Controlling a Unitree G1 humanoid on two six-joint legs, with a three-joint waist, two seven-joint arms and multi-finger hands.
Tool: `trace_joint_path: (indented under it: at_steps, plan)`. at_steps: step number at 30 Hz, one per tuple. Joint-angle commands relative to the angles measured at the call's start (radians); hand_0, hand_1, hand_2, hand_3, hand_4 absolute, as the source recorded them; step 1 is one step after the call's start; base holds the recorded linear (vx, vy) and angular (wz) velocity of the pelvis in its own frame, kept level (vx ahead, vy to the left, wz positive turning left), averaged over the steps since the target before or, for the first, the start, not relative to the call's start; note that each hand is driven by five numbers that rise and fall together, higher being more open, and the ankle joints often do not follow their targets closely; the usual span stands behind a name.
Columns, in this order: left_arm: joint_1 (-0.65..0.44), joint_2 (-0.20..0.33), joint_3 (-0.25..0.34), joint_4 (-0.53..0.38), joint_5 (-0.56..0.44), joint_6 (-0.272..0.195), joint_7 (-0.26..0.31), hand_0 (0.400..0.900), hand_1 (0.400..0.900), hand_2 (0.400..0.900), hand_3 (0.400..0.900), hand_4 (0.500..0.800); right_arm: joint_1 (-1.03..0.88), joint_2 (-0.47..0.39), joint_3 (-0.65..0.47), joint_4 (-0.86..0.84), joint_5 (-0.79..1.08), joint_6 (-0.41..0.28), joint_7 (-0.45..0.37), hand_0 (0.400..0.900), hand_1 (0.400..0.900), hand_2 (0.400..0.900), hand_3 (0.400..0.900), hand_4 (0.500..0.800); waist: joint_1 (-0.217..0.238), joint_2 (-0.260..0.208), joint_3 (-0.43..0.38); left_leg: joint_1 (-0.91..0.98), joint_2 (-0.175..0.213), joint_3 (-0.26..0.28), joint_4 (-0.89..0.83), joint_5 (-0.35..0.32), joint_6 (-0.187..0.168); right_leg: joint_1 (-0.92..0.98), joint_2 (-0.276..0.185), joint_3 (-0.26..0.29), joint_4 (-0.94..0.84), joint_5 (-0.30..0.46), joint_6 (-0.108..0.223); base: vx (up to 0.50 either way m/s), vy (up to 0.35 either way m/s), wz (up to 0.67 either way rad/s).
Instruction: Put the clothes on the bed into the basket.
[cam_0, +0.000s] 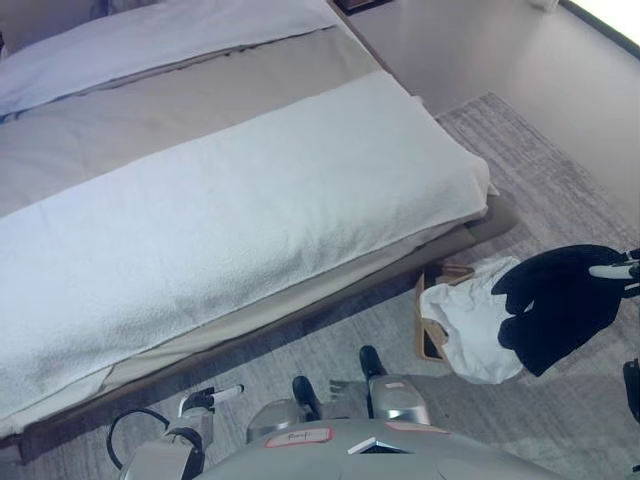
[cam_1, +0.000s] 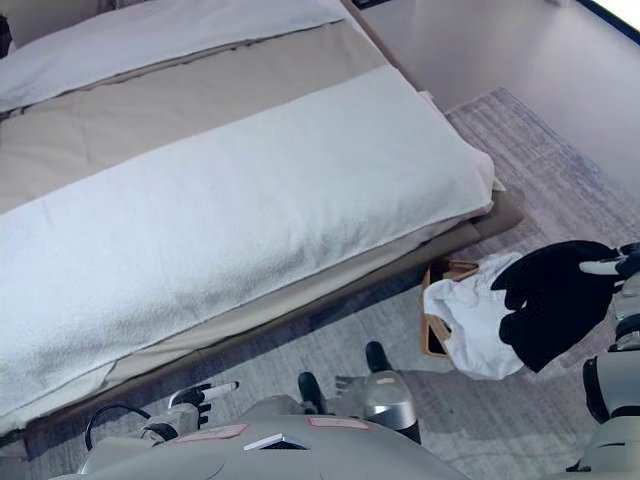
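Note:
A tan basket (cam_0: 422, 325) stands on the floor by the bed's foot corner. A white garment (cam_0: 468, 322) lies in it and spills over its rim. My right hand (cam_0: 618, 271) is at the view's right edge, curled on the top of a black garment (cam_0: 555, 305) that hangs over the basket's right side, against the white one. My left hand (cam_0: 207, 401) hangs idle at the lower left near the floor, fingers relaxed and empty. The bed (cam_0: 250, 200) has a white blanket and no loose clothes showing on it.
The bed fills the left and middle of the view, its frame edge (cam_0: 300, 320) running diagonally toward the basket. A grey rug (cam_0: 540, 180) covers the floor around the basket, and a pale wall (cam_0: 470, 40) rises at the back right.

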Motion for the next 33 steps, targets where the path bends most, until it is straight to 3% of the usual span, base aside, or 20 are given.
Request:
trace_joint_path:
  at_steps: [1,10,11,12,13,23,33]
  plan:
    - [-0.021,0.059,-0.023,0.065,0.032,-0.008,0.01,0.9,0.9,0.9,0.9,0.8,-0.091,-0.127,0.003,0.002,0.015,-0.038,-0.048,0.4,0.4,0.4,0.4,0.5,0.003,-0.021,-0.013,0.019,0.036,-0.076,0.006,-0.025,-0.028,0.004,-0.06,-0.013,0.063,-0.017,0.069,0.0,0.0,0.0]
    - [-0.024,0.051,-0.038,0.061,0.023,-0.011,0.005,0.9,0.9,0.9,0.9,0.8,-0.099,-0.131,0.0,0.048,0.021,-0.032,-0.04,0.4,0.4,0.4,0.4,0.5,-0.004,0.044,0.018,0.016,0.027,-0.082,0.006,-0.016,-0.03,0.011,-0.072,-0.017,0.065,-0.027,0.066,0.0,0.0,0.01]
    - [-0.024,0.05,-0.039,0.06,0.021,-0.011,0.004,0.9,0.9,0.9,0.9,0.8,-0.102,-0.132,0.003,0.048,0.019,-0.031,-0.037,0.463,0.463,0.463,0.463,0.538,-0.005,0.049,0.02,0.015,0.026,-0.084,0.006,-0.014,-0.031,0.012,-0.074,-0.02,0.065,-0.029,0.065,-0.01,0.001,0.09]
    - [-0.025,0.049,-0.041,0.059,0.021,-0.013,0.006,0.9,0.9,0.9,0.9,0.8,-0.102,-0.13,0.002,0.059,0.016,-0.032,-0.042,0.631,0.631,0.631,0.631,0.639,-0.004,0.054,0.023,0.014,0.024,-0.086,0.006,-0.013,-0.031,0.014,-0.076,-0.022,0.066,-0.03,0.065,-0.01,-0.003,0.11]
    - [-0.028,0.049,-0.043,0.059,0.018,-0.011,0.005,0.9,0.9,0.9,0.9,0.8,-0.107,-0.132,0.009,0.073,0.003,-0.027,-0.04,0.9,0.9,0.9,0.9,0.8,-0.003,0.059,0.025,0.014,0.023,-0.089,0.006,-0.012,-0.032,0.018,-0.078,-0.026,0.066,-0.032,0.065,-0.01,-0.004,0.15]
    - [-0.041,0.043,-0.059,0.066,0.022,-0.01,0.013,0.9,0.9,0.9,0.9,0.8,-0.131,-0.116,0.022,0.149,-0.019,-0.013,-0.037,0.9,0.9,0.9,0.9,0.8,0.006,0.071,0.03,0.01,0.018,-0.116,0.006,-0.006,-0.034,0.044,-0.086,-0.056,0.051,-0.033,0.06,0.0,-0.013,0.11]
    - [-0.042,0.049,-0.046,0.07,0.018,-0.007,0.018,0.9,0.9,0.9,0.9,0.8,-0.122,-0.063,0.045,0.127,-0.02,-0.017,-0.03,0.9,0.9,0.9,0.9,0.8,0.025,0.032,0.025,0.013,0.026,-0.126,0.006,-0.01,-0.033,0.057,-0.085,-0.065,0.044,-0.035,0.058,0.0,-0.017,0.02]
